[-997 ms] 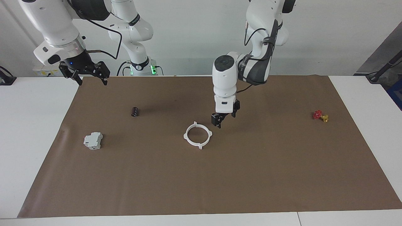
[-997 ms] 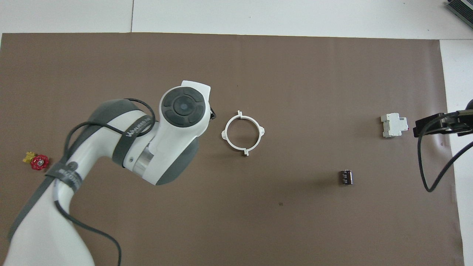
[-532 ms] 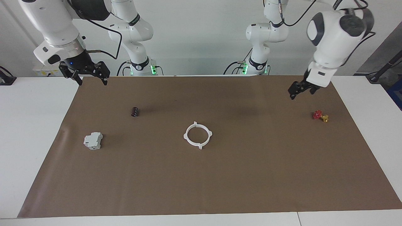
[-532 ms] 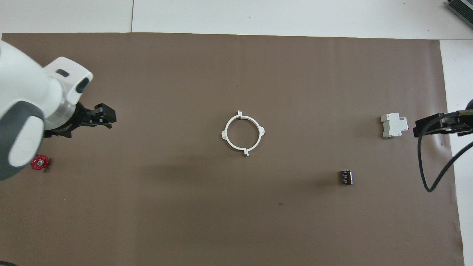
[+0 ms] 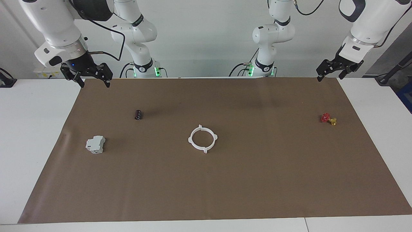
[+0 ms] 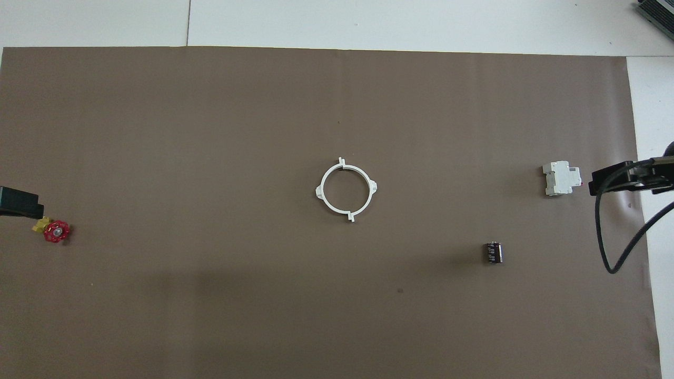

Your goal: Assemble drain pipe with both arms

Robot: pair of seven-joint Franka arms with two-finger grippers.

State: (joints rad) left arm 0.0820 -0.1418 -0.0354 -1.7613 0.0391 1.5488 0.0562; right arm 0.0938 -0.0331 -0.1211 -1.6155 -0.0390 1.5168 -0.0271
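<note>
The drain pipe (image 5: 202,139) lies flat in the middle of the brown mat; its two white half-rings meet as one ring with small tabs sticking out. It also shows in the overhead view (image 6: 346,189). No gripper touches it. My left gripper (image 5: 329,77) is open and empty, up in the air by the middle of the mat's edge at the left arm's end. Only its tip shows in the overhead view (image 6: 21,202). My right gripper (image 5: 95,84) is open and empty, waiting by the middle of the mat's edge at the right arm's end; it also shows in the overhead view (image 6: 605,181).
A grey boxy block (image 5: 95,144) lies toward the right arm's end. A small dark cylinder (image 5: 138,114) lies nearer to the robots than the block. A red-and-yellow valve (image 5: 328,119) lies toward the left arm's end. The brown mat (image 5: 257,180) covers most of the white table.
My left arm has pulled back from beside the ring, risen and swung out to its own end of the table. The ring and my right arm have not moved.
</note>
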